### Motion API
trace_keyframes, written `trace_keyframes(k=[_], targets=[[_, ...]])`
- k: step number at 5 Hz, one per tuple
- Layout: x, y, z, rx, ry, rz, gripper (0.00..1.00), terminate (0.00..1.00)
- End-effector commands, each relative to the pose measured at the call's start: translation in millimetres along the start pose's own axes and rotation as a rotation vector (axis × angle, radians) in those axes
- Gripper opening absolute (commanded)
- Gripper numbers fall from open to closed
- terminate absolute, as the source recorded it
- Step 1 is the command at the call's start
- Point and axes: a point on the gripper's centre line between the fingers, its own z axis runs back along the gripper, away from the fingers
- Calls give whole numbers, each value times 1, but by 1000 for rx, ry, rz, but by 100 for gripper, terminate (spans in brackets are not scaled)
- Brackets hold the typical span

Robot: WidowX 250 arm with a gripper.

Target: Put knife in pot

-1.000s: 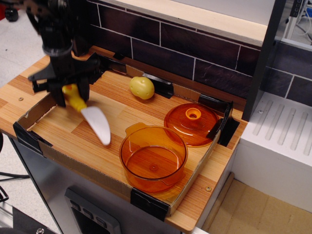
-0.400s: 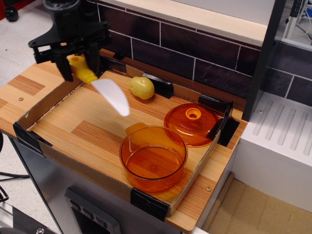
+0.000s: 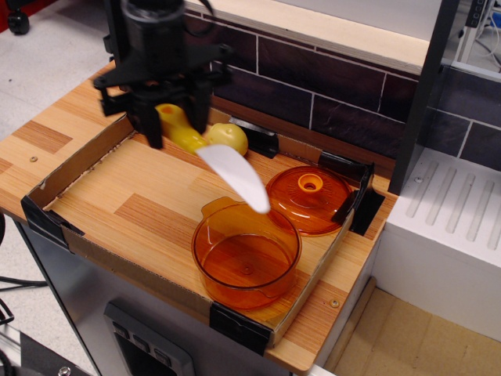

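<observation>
Your tool (image 3: 174,125) is closed on the knife (image 3: 215,156), its black fingers clamped on the yellow handle, and it holds the knife in the air above the far left part of the bench (image 3: 149,205). The knife slants down and to the right from that grip, so the broad white blade runs toward the pot (image 3: 246,263) and its rounded tip shows over the pot's far rim; you cannot tell from this view whether the tip touches that rim or hangs above it. The pot sits upright at the near right of the bench, with nothing inside that you can see. Its flatter orange lid (image 3: 309,199) with the centre knob lies just behind it to the right, on the bench, close to the pot. A small yellow potato (image 3: 229,138) rests by the far edge, just right of the tool and partly behind the knife handle. A low cardboard border (image 3: 77,167) rims the working area
</observation>
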Motion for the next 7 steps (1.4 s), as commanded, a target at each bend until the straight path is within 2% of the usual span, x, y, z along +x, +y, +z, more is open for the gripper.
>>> trace_keyframes(k=[1,4,5,6,7], targets=[[-30,-11,-6,-11,-2,-24,0,0],[-53,-24,-18,0,59,-3,0,0],[-59,-25,-23,7,49,-28,100,0],[-58,-22,-20,-61,46,-4,100,0],[-52,-19,-5,-87,57,-1,100,0]])
